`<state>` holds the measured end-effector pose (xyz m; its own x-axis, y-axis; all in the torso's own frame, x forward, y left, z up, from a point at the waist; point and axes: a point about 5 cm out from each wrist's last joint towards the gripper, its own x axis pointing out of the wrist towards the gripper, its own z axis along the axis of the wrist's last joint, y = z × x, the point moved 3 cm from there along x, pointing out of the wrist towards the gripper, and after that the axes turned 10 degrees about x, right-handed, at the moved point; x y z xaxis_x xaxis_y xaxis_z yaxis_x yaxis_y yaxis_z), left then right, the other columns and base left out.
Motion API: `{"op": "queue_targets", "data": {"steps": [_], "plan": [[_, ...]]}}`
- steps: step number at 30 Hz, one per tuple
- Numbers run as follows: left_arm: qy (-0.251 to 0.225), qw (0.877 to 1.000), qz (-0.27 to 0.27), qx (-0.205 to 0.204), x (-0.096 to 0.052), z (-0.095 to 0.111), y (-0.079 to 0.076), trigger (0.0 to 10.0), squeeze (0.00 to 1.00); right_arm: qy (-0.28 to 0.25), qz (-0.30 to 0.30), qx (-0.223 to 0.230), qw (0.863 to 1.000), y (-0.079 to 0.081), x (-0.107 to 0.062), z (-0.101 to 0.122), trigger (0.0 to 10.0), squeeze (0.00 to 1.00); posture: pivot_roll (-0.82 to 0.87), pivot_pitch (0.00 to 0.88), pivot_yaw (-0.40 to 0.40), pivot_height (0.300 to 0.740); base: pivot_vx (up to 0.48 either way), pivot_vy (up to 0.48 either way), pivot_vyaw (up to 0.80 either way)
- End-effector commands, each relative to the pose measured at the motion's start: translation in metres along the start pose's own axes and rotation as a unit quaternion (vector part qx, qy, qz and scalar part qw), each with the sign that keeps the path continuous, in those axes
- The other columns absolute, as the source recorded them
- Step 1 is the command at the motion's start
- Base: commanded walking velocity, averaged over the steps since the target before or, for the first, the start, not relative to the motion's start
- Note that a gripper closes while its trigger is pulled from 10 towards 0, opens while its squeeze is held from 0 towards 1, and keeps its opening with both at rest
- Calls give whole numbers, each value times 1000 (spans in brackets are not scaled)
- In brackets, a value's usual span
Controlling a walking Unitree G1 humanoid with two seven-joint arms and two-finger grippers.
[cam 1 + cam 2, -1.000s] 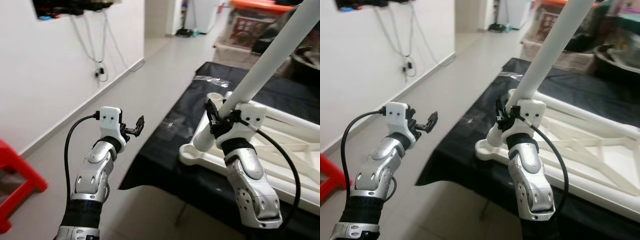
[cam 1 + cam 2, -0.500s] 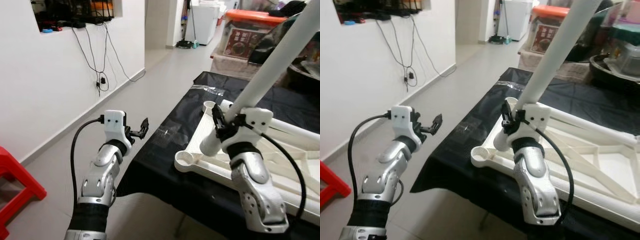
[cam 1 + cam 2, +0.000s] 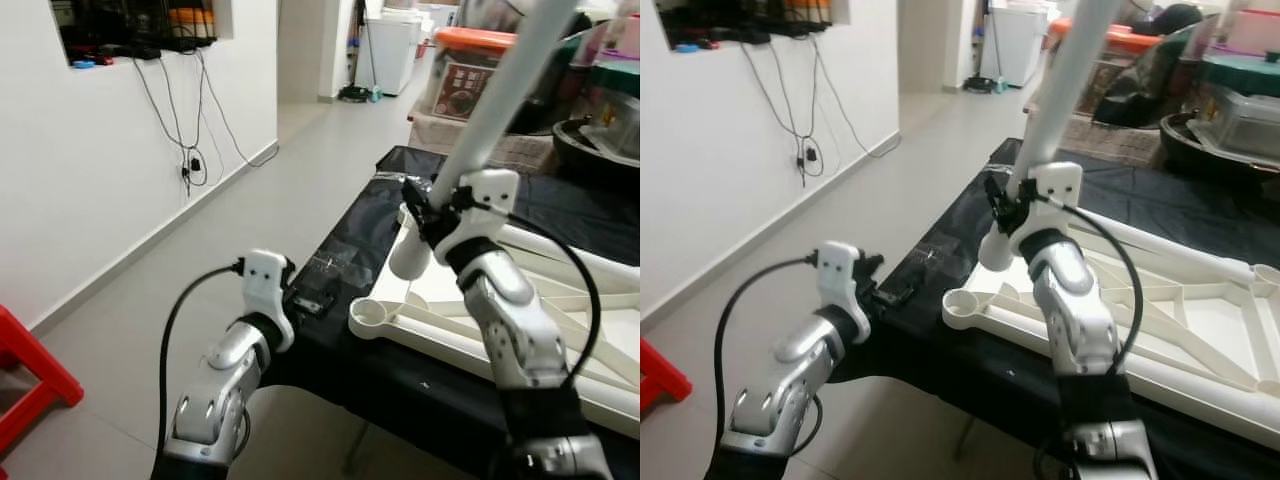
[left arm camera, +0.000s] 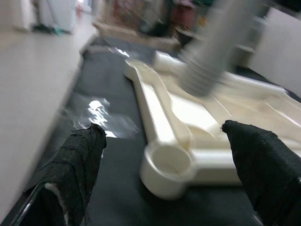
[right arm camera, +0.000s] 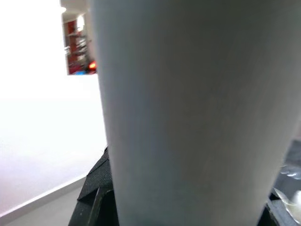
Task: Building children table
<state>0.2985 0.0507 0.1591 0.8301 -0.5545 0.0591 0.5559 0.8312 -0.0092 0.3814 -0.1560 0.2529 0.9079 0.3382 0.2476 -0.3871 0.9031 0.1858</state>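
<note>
A white children's table top (image 3: 440, 332) lies upside down on a black-covered surface (image 3: 345, 235). Its nearest round corner socket (image 3: 368, 314) faces up with nothing in it. My right gripper (image 3: 432, 215) is shut on a long white table leg (image 3: 492, 95), held tilted with its lower end (image 3: 409, 260) hanging just above the frame, behind that socket. The leg (image 5: 188, 113) is close up in the right wrist view. My left gripper (image 3: 318, 300) is open at the edge of the black surface, its fingers (image 4: 75, 160) short of the socket (image 4: 167, 162).
Bare floor runs along the white wall on the left, with dangling cables (image 3: 190, 160). A red stool (image 3: 25, 370) stands at the lower left. Behind the table are an orange-lidded storage box (image 3: 470, 60) and a dark pan (image 3: 600, 140).
My left gripper has reached forward toward the table's corner socket. My right gripper has stood the leg more upright. The camera has shifted too.
</note>
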Motion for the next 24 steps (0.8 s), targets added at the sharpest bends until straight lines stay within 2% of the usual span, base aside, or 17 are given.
{"op": "queue_targets", "data": {"steps": [1,3,6,8,9,13,15,19,24], "plan": [[0,1000,-19,-5,-1,2,-8,10000,0,5,9,18,1000,-3,0,-2,10000,0,132,64,-113,740,0,0,0],[4,998,-51,21,-9,1,-21,10000,0,11,35,35,999,-3,4,-1,10000,0,140,100,-110,740,0,0,0],[6,998,-63,31,-13,0,-26,10000,0,14,48,41,998,-2,5,0,10000,0,141,109,-107,740,0,0,0],[14,996,-80,39,-21,-3,-33,10000,0,24,97,52,994,5,6,0,10000,0,152,140,-99,740,0,0,0],[14,996,-80,39,-21,-3,-33,10000,0,24,97,52,994,5,6,0,10000,0,152,140,-99,740,0,0,0],[28,994,-93,42,-31,-5,-40,10000,0,33,185,86,978,13,1,5,10000,0,158,160,-92,740,0,0,0],[28,994,-93,42,-31,-5,-40,10000,0,33,185,86,978,13,1,5,10000,0,158,160,-92,740,0,0,0],[40,994,-98,36,-41,-5,-43,10000,0,45,233,86,968,11,-8,7,10000,0,172,171,-84,740,0,0,0],[47,994,-96,35,-47,-5,-43,10000,0,55,263,84,960,13,-9,5,10000,0,178,180,-81,740,0,0,0]]}}
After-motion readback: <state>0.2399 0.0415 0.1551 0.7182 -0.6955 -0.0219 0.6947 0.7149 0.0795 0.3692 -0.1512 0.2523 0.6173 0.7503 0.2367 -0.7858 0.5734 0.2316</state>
